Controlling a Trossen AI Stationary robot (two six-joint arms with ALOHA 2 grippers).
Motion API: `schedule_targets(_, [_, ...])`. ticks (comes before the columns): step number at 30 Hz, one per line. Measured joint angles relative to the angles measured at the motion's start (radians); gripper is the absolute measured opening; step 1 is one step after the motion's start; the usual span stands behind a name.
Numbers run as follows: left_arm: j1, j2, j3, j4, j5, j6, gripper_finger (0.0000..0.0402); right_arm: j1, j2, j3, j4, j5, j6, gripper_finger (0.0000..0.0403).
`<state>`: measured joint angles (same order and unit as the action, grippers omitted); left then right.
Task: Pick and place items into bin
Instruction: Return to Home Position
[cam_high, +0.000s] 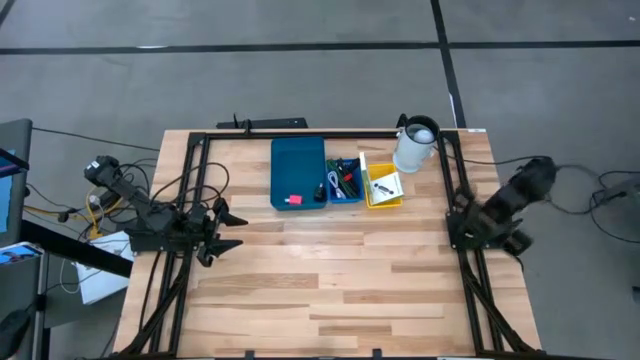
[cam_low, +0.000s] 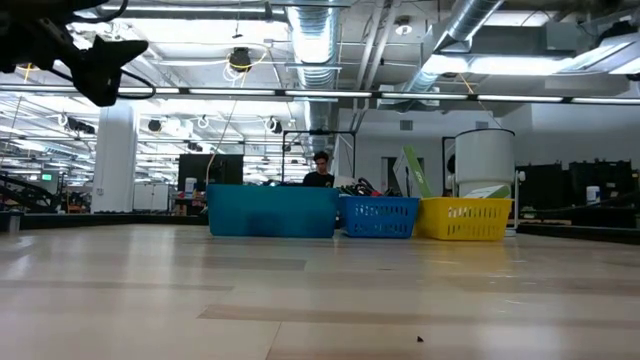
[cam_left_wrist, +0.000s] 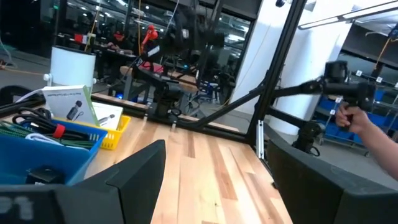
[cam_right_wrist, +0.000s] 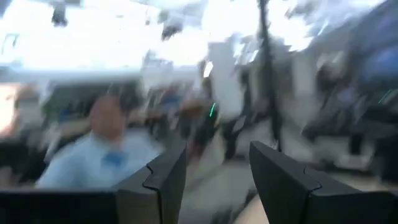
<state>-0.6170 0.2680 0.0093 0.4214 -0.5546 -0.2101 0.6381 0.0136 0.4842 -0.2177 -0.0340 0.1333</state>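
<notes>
three containers stand in a row along the far side of the wooden table (cam_high: 330, 290), side by side: a large blue bin (cam_low: 272, 210) on the left, a small blue basket (cam_low: 378, 217) in the middle and a yellow basket (cam_low: 465, 220) on the right. a tiny pink-red piece (cam_high: 294, 199) lies on the floor of the large blue bin, along the near side, away from the small basket. the small blue basket holds a tangle of black sticks (cam_high: 343, 182) with a thin green stick (cam_left_wrist: 37, 138) among them. a white printed card (cam_high: 385, 184) leans inside the yellow basket. a white jug (cam_high: 415, 148) stands upright just behind the yellow basket, near the table's far right corner. the left gripper (cam_high: 230, 230) hangs over the left side of the table, well apart from the bins, its fingers spread wide with nothing between them. the right gripper (cam_right_wrist: 217, 152) sits at the table's right edge beside the frame, its fingers parted by a clear gap and holding nothing. beyond the table, a person (cam_low: 320, 170) shows behind the bins in the low view.
</notes>
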Motion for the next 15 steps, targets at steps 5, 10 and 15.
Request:
schedule_targets(5, [0.0, 0.0, 0.0, -0.013, -0.002, 0.01, 0.027, 0.011, -0.011, -0.204, 0.22, -0.178, -0.009, 0.017])
schedule_targets(10, [0.0, 0.0, -0.001, -0.001, -0.046, 0.051, 0.027, 0.014, -0.01, -0.411, 0.388, -0.151, -0.002, 0.017])
schedule_targets(15, [0.001, 0.0, -0.002, 0.019, -0.074, 0.074, 0.027, 0.023, 0.01, -0.478, 0.429, -0.125, 0.013, 0.017])
